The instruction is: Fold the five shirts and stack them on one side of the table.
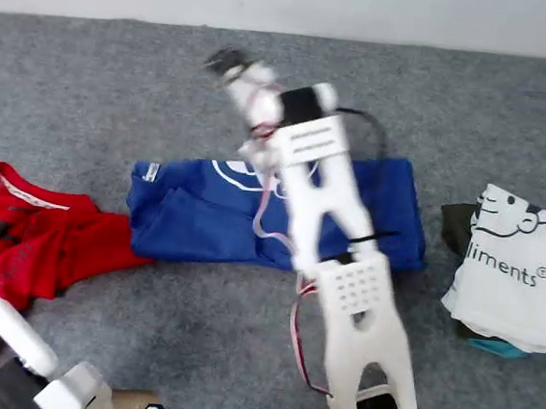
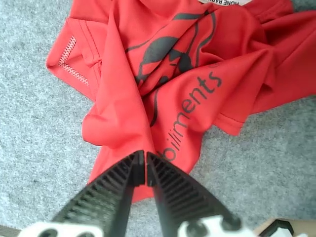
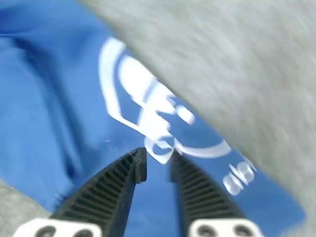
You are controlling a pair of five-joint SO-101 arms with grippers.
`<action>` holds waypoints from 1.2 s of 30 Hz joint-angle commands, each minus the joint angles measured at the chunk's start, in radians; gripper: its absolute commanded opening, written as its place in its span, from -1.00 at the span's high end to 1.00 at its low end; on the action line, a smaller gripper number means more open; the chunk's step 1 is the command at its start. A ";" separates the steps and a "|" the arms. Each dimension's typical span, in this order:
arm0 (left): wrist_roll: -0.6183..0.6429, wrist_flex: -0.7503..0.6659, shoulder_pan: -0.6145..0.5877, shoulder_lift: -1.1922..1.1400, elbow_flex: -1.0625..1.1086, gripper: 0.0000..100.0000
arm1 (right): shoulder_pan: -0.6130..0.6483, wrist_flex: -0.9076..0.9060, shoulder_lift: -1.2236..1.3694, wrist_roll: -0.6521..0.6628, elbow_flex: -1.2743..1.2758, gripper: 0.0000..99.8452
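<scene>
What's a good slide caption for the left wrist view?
Shut left gripper over a crumpled red fabric shirt with dark print on the grey carpet-like table surface.

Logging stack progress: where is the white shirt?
In the high view, the white shirt lies atop a small pile at the table's right side, right of the blue shirt.
</scene>
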State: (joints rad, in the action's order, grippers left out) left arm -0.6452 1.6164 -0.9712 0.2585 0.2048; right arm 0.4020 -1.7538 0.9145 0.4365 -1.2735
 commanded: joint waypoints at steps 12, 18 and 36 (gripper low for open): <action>-0.055 0.028 0.172 0.034 -0.010 0.96 | -0.423 0.004 -0.137 -0.120 0.298 0.58; -0.052 0.023 0.256 0.032 -0.010 0.96 | -0.466 0.051 -0.004 -0.135 0.298 0.57; -0.051 0.021 0.278 0.032 -0.007 0.96 | -0.440 0.039 0.134 -0.115 0.183 0.97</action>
State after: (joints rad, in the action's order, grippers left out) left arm -0.6928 1.6349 -0.6997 0.2585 0.2048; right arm -0.0568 -1.6602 1.0679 0.2693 -1.0188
